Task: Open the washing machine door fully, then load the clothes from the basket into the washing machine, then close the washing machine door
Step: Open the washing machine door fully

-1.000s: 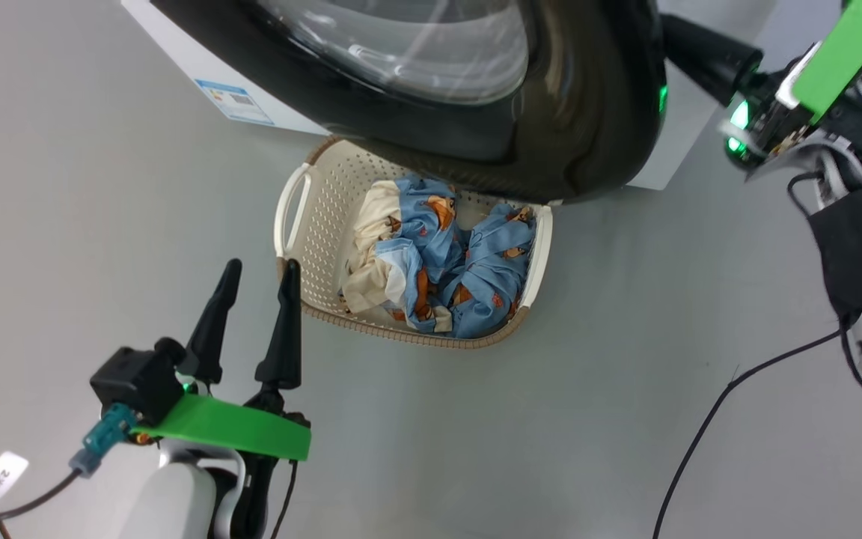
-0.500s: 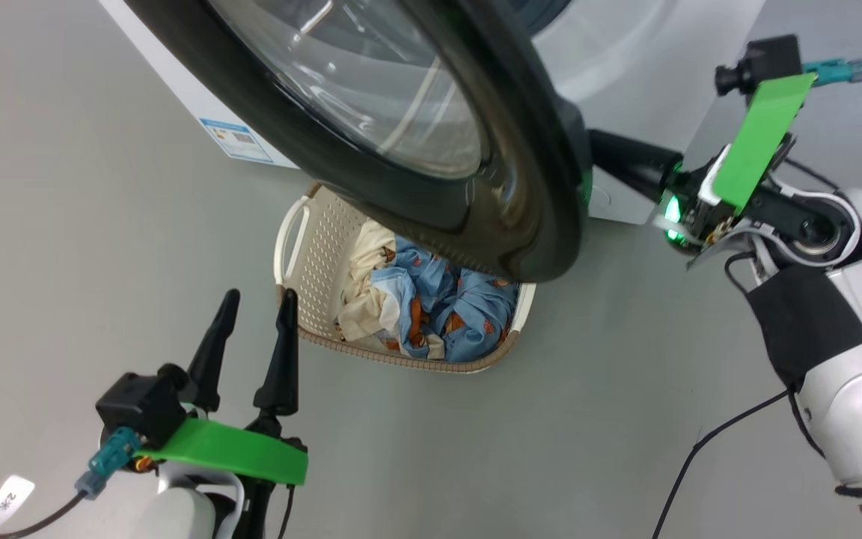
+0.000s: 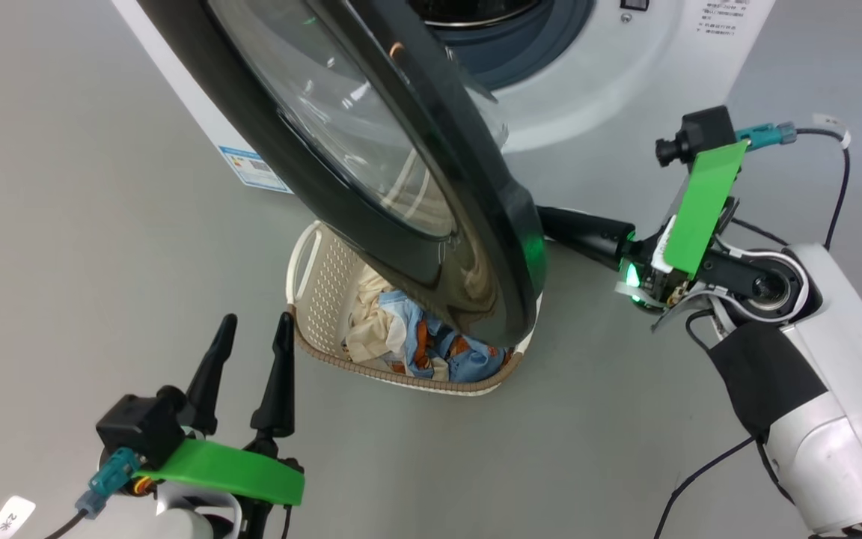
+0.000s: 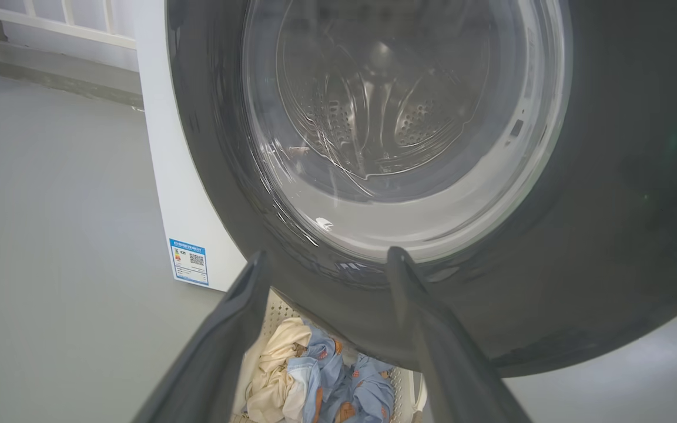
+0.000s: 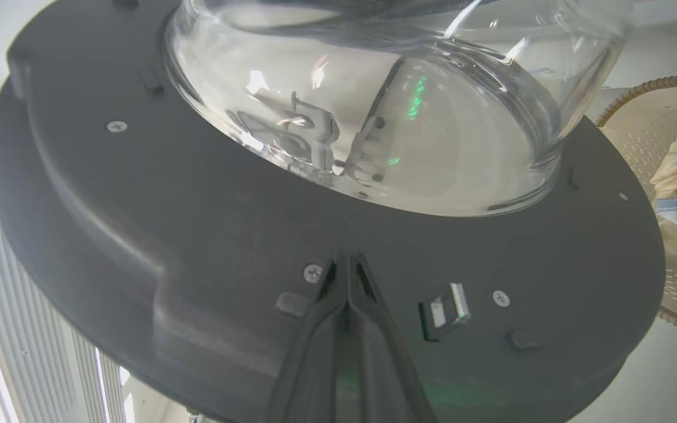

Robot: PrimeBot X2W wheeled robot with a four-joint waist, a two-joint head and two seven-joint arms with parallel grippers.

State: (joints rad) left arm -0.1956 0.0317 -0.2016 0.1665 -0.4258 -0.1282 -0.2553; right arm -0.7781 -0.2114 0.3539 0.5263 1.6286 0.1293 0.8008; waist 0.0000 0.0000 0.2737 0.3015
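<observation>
The washing machine door [image 3: 371, 165], black-rimmed with a clear glass bowl, stands swung well out from the white washing machine [image 3: 610, 82] and hangs over the basket [image 3: 319, 277]. Blue printed and cream clothes [image 3: 408, 348] lie in the basket. My right gripper [image 3: 551, 224] is shut, its tips pressed against the door's inner face [image 5: 197, 235] near the latch. My left gripper [image 3: 251, 329] stands open, empty, just left of the basket. The left wrist view shows the door's outer face [image 4: 609, 176], the drum behind the glass, and the clothes [image 4: 315, 382] below between my fingers.
A blue label sticker [image 3: 255, 168] marks the machine's side. The grey gasket and drum mouth [image 3: 506, 30] show at the top. A black cable [image 3: 708, 464] trails over the grey floor at lower right. White railing [image 4: 50, 23] runs behind the machine.
The door has swung further open, its rim edge moving left and down in view, with my right gripper following behind it. The head camera has shifted. The left gripper has moved slightly.
</observation>
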